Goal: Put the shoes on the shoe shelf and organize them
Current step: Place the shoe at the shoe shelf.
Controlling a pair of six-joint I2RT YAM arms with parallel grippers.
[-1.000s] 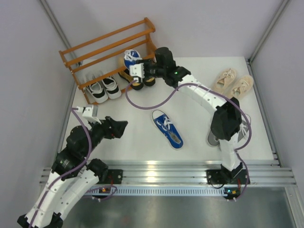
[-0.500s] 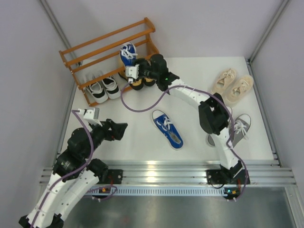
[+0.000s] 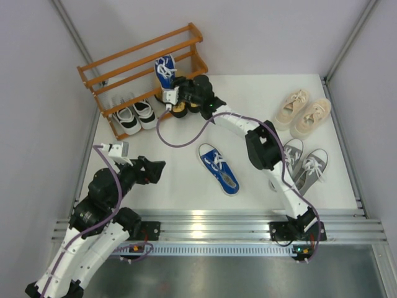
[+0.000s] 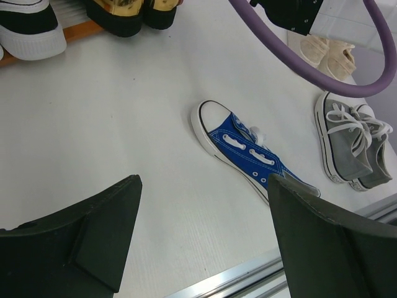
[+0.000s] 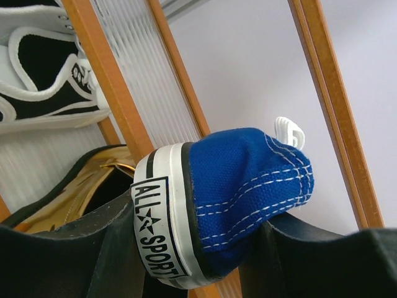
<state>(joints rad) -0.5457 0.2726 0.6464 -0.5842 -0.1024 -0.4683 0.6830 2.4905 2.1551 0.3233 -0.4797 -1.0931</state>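
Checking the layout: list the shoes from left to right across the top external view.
black-and-white sneakers → held blue sneaker → loose blue sneaker. The grey sneakers and beige lace-ups overlap at the right end, so their order is left out.

The shelf (image 3: 139,49) is standing at the worktop's (image 3: 180,186) far left, trainers (image 3: 136,115) sitting left of loafers (image 4: 126,11) on its lowest tier, one sneaker (image 3: 165,69) hovering above them. Its mate (image 3: 219,169) is lying mid-worktop. Low-tops (image 3: 304,167) are sitting to its right, lace-ups (image 3: 304,112) behind them.
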